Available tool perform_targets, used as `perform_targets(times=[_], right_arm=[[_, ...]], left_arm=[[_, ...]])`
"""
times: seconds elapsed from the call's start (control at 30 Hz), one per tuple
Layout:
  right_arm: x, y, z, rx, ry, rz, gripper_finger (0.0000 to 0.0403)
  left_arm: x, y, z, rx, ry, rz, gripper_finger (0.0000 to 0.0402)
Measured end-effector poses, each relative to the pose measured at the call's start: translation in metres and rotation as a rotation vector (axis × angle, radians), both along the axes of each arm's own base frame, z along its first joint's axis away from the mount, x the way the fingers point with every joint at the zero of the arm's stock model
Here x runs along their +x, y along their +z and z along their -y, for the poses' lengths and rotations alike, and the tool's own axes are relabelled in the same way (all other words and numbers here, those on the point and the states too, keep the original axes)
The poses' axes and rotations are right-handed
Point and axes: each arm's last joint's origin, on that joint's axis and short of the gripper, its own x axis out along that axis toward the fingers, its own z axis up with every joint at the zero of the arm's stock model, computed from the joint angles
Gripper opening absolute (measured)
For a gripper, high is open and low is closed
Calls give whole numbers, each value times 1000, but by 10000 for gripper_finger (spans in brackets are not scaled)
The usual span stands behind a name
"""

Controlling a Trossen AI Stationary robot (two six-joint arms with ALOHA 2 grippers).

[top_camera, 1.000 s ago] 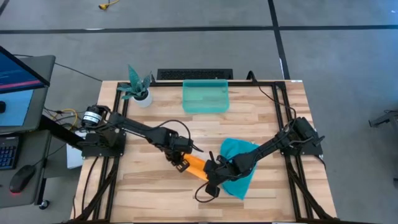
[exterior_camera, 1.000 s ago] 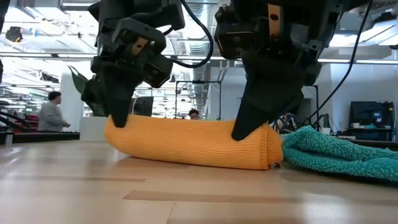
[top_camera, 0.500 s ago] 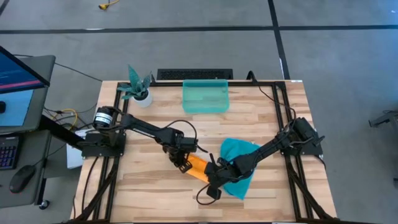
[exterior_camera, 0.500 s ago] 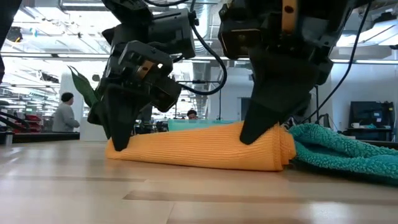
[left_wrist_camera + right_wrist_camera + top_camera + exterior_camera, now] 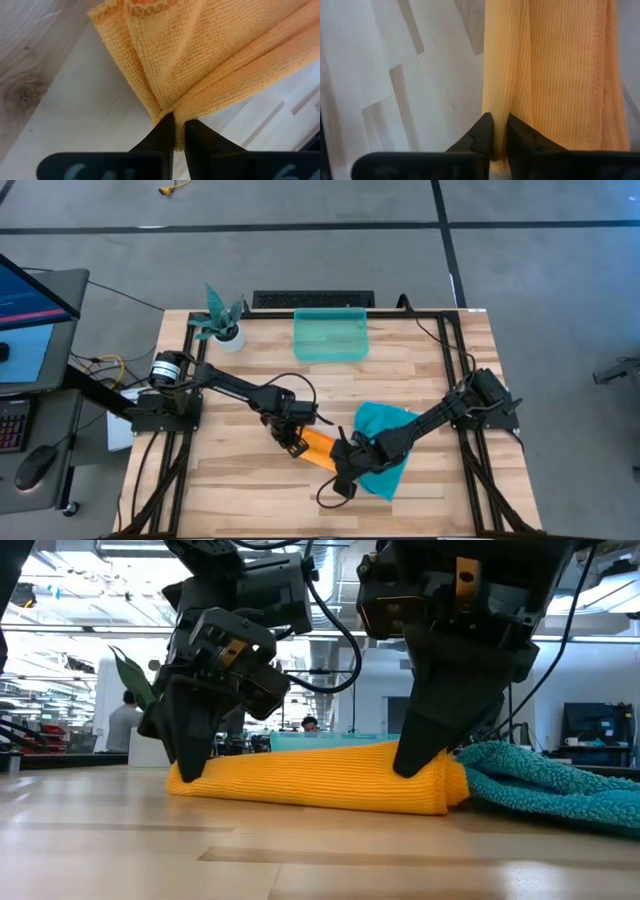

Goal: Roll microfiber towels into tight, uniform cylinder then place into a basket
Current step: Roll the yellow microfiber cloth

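The orange-yellow towel [image 5: 318, 448] lies on the table as a rolled cylinder [image 5: 310, 780]. My left gripper [image 5: 293, 443] is shut on the roll's left end, and its fingertips [image 5: 190, 768] reach down to the table. My right gripper [image 5: 343, 466] is shut on the roll's right end [image 5: 415, 755]. The teal-blue towel [image 5: 385, 442] lies rumpled against the roll's right end [image 5: 545, 785]. The teal-green basket [image 5: 331, 335] stands at the table's far edge. My left gripper pinches a fold of the roll's outer cloth [image 5: 176, 111] between its two fingers, close to the roll's left end. It comes from above, slanting down. The roll lies on the table. My right gripper nips a ridge of the roll's cloth [image 5: 499, 112] between its fingertips, near the roll's right end. It also slants down from above, across the roll, which rests on the table.
A small potted plant [image 5: 218, 320] stands at the far left corner. Bare wood lies between the roll and the basket and along the near edge [image 5: 260, 495]. In the low view, people move in the room beyond the table.
My left gripper has gone down and a little toward the table's right, tipping steeper. It has carried the roll's left end down with it. That end now lies lower and flatter on the table. The right end stays where it was.
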Motion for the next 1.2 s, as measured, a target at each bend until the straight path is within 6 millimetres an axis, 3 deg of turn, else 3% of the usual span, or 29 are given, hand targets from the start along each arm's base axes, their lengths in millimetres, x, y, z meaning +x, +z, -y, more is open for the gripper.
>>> perform_targets(times=[0.4,0.77,1.03,1.2], right_arm=[[2,0,6,-31,12,-4,111],[-11,12,14,-83,-26,-77,107],[-28,46,-3,-214,-7,93,107],[-21,48,-20,-378,133,269,107]], left_arm=[[-2,-1,0,6,-12,-15,18],[-2,-1,0,7,-13,-16,18],[-2,-1,0,6,-13,-17,18],[-2,-1,0,6,-14,-17,18]])
